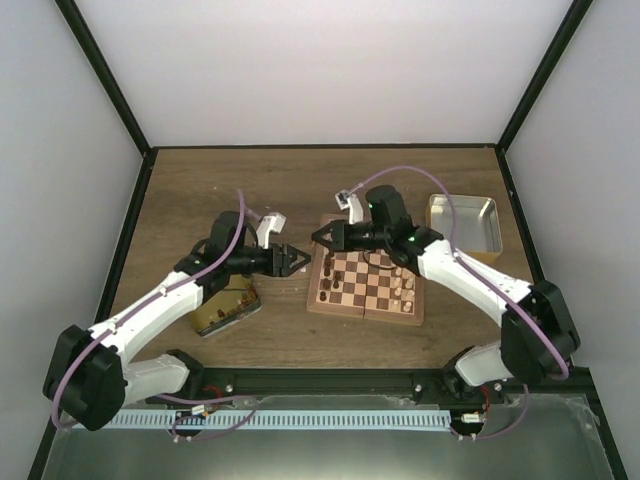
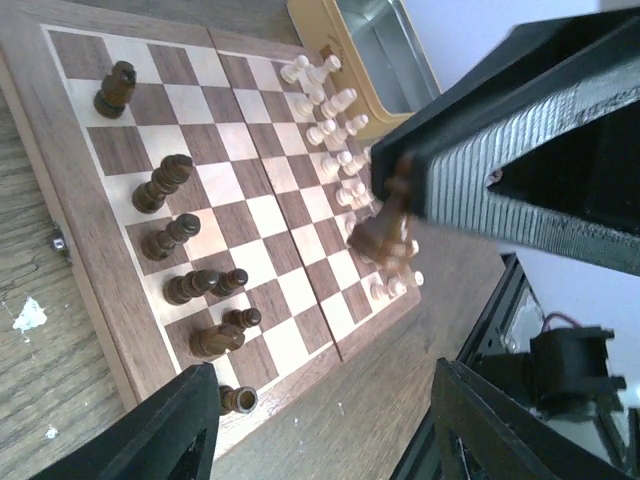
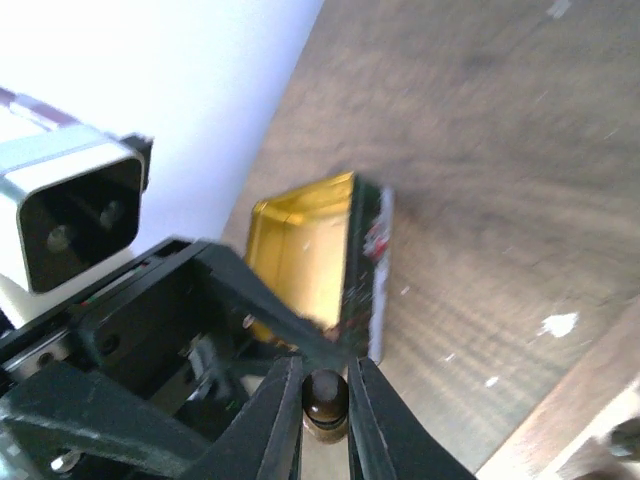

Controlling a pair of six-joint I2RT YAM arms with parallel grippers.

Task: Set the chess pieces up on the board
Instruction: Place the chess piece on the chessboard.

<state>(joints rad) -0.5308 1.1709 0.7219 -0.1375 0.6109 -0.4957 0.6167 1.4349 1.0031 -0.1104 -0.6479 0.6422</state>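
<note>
Fingers, right gripper (image 3: 325, 385): pinched shut on a dark brown chessman (image 3: 325, 400), one pad on each side of it.
Fingers, left gripper (image 2: 322, 385): spread wide, holding nothing.
Held chessman: in the air just past the left gripper's tips, by the left edge of the board (image 1: 340, 308) near its far corner.
Look: rounded glossy head, base hidden.
Other chessmen: dark row (image 2: 165, 185) along that left edge, cream row (image 2: 335, 130) along the opposite edge, toward the silver tin (image 1: 462, 222).
Gold tin (image 3: 300, 250): beyond the grip.
</note>
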